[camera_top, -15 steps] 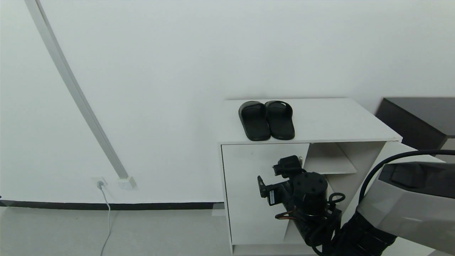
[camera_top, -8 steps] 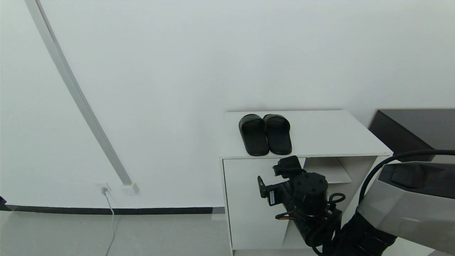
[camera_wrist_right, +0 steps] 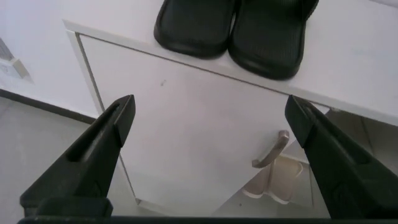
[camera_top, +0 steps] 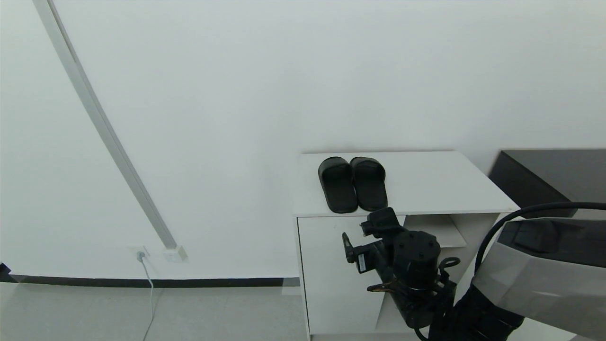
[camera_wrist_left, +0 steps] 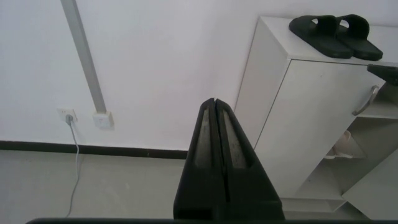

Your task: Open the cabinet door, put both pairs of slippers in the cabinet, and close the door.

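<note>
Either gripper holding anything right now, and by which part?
Nothing is held. The left gripper is shut and empty; the right gripper is open before the cabinet door, black slippers untouched on top.

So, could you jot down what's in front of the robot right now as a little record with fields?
Black slippers: one pair, side by side on top of the cabinet.
Doors: left door shut; right half open, shelf showing.
Inside: pale thing low down, too unclear to name.
Right gripper: open, facing the shut door near its handle.
Left gripper: shut, away from the cabinet.
</note>
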Tool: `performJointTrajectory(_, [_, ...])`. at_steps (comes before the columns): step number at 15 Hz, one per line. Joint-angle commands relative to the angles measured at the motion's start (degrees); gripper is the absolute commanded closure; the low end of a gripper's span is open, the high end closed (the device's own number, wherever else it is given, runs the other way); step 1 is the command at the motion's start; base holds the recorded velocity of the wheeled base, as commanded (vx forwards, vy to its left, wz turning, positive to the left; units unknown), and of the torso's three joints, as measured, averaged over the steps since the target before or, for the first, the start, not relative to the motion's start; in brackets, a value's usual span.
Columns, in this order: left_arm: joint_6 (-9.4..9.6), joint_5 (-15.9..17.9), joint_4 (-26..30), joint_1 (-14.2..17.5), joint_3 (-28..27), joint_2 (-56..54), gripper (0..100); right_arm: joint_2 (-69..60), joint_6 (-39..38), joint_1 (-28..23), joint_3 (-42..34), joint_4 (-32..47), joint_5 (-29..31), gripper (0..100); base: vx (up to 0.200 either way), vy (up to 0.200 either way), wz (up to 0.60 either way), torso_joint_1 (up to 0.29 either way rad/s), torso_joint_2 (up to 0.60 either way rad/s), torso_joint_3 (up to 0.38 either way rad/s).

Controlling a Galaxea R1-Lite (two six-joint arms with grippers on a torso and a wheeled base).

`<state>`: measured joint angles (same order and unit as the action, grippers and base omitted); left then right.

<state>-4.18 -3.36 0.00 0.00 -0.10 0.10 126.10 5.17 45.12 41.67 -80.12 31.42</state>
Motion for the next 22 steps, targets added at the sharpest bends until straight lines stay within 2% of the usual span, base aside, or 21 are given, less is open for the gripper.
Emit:
performJointTrajectory(1, [-0.04,0.0,0.0,0.0,0.0,0.0,100,-0.2,0.3,-0.9,6.1,6.0,0.0,0,0.0,0.0,0.0,0.0,0.0,0.0])
performJointTrajectory(3, [-0.13,0.1,0.0,0.0,0.0,0.0,100,-2.3,-1.6,-2.1,14.6,19.0,0.0,0,0.0,0.0,0.0,0.0,0.0,0.0])
performJointTrajectory(4, [-0.13,0.1,0.0,0.0,0.0,0.0,100,-2.6,-2.3,-2.1,16.8,21.5,0.0,0,0.0,0.0,0.0,0.0,0.0,0.0])
performJointTrajectory(5, [-0.13,0.1,0.0,0.0,0.0,0.0,100,-4.1,-5.0,-2.1,22.0,28.7,0.0,0,0.0,0.0,0.0,0.0,0.0,0.0])
performJointTrajectory(6, [-0.13,0.1,0.1,0.0,0.0,0.0,100,-5.8,-8.7,-2.0,24.3,34.7,0.9,0,0.0,0.0,0.0,0.0,0.0,0.0])
performJointTrajectory(8, [-0.13,0.1,0.1,0.0,0.0,0.0,100,-8.3,-12.8,-1.6,26.1,41.6,3.9,0,0.0,0.0,0.0,0.0,0.0,0.0])
performJointTrajectory(11, [-0.13,0.1,0.1,0.0,0.0,0.0,100,-8.2,-13.4,-2.1,25.7,42.0,4.1,0,0.0,0.0,0.0,0.0,0.0,0.0])
performJointTrajectory(18, [-0.13,0.2,0.1,0.0,0.0,0.0,100,-3.3,-14.2,-2.1,25.5,41.1,3.9,0,0.2,0.0,0.0,0.004,0.0,0.002])
performJointTrajectory(22, [-0.21,0.2,0.1,0.0,0.0,0.0,100,0.4,-14.5,-3.3,25.7,37.3,3.0,0,0.15,0.0,0.0,0.005,0.0,0.001])
